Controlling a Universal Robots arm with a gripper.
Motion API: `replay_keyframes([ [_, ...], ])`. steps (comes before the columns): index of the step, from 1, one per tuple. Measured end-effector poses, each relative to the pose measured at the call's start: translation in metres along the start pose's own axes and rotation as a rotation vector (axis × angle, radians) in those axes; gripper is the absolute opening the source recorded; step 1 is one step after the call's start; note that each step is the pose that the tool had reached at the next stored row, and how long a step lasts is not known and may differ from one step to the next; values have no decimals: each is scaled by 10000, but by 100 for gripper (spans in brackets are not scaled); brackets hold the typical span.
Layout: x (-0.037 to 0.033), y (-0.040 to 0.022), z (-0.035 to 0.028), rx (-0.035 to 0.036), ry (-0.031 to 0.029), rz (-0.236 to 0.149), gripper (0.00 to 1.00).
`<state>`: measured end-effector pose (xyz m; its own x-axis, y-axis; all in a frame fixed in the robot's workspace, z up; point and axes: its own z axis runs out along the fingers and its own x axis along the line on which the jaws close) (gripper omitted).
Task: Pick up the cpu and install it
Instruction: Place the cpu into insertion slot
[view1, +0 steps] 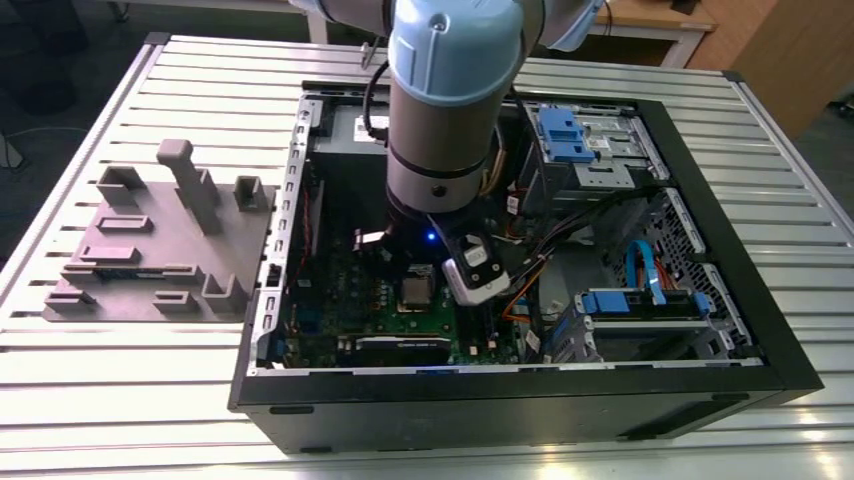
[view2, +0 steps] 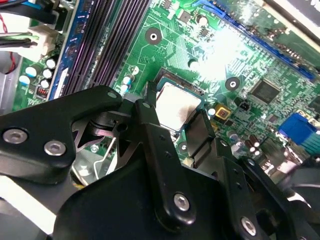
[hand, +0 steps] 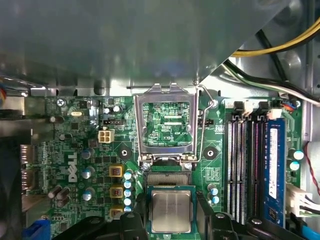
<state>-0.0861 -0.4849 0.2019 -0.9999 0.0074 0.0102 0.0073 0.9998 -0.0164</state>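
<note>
The cpu, a small square chip with a pale silver top, sits between my two black fingers just over the socket, whose pin field shows beside it. The gripper is shut on the cpu, one finger on each side edge. In the second wrist view the cpu lies between the same fingers, with the gripper low over the green motherboard. The socket's metal bracket stands flipped open. In the exterior view the cpu is a pale square under the arm, inside the open PC case.
A grey-mauve plastic block with upright posts stands on the slatted table at the exterior view's left. Memory slots run beside the socket. Cables, blue drive bays and the case walls crowd around the arm.
</note>
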Motion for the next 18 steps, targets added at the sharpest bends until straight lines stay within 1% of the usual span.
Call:
replay_keyframes([
  [2, 1, -4, 24, -1, -1, -1, 47],
  [5, 9, -5, 48, -22, -8, -33, 47],
  [7, 15, -5, 59, -23, -8, -40, 47],
  [18, 16, -4, 55, -26, -9, -53, 47],
])
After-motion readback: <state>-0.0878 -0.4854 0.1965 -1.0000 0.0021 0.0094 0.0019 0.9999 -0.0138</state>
